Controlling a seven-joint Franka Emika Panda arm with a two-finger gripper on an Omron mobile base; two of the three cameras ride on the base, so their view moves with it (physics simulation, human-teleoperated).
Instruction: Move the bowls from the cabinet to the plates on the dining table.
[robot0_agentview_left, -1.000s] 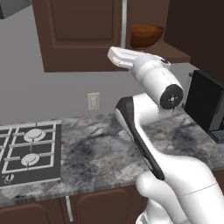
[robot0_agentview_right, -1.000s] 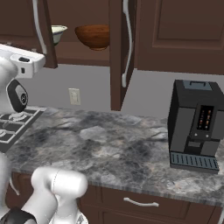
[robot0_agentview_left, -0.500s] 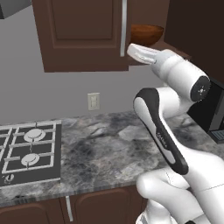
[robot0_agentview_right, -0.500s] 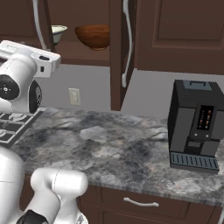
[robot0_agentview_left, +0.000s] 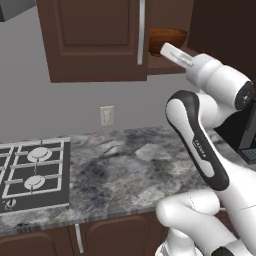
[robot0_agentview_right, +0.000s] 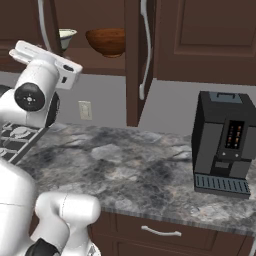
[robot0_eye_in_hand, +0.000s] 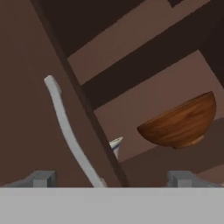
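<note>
Wood bowl (robot0_agentview_right: 106, 42) on the cabinet (robot0_agentview_right: 90, 62) shelf, upright, just beside the open door edge; also seen past the door in the left base view (robot0_agentview_left: 167, 40) and tilted in the hand view (robot0_eye_in_hand: 181, 124); second bowl (robot0_agentview_right: 65, 37) farther left on the same shelf, cream-white, partly hidden behind the open door; in the hand view only a pale sliver of it (robot0_eye_in_hand: 116, 145) behind the door edge; both bowls apart from each other, neither touched.

Cabinet doors swung open, with long silver handles (robot0_agentview_right: 145, 47); one handle (robot0_eye_in_hand: 70, 134) close before the hand, slanting across the hand view.

Gripper (robot0_eye_in_hand: 111, 178) raised to shelf level, in front of the open cabinet, aimed at the door edge between handle and wood bowl; fingers (robot0_eye_in_hand: 41, 178) spread wide apart, nothing between them, no contact with bowl or door; white hand (robot0_agentview_left: 176, 54) just beside the wood bowl in the left base view, near the cream bowl in the right base view (robot0_agentview_right: 47, 57).

Below, grey marbled counter (robot0_agentview_right: 150, 175); gas hob (robot0_agentview_left: 32, 172) at its left; black coffee machine (robot0_agentview_right: 222, 145) at its right; wall outlet (robot0_agentview_left: 106, 115) between; low cupboards with short handles (robot0_agentview_right: 160, 231) under the counter.
</note>
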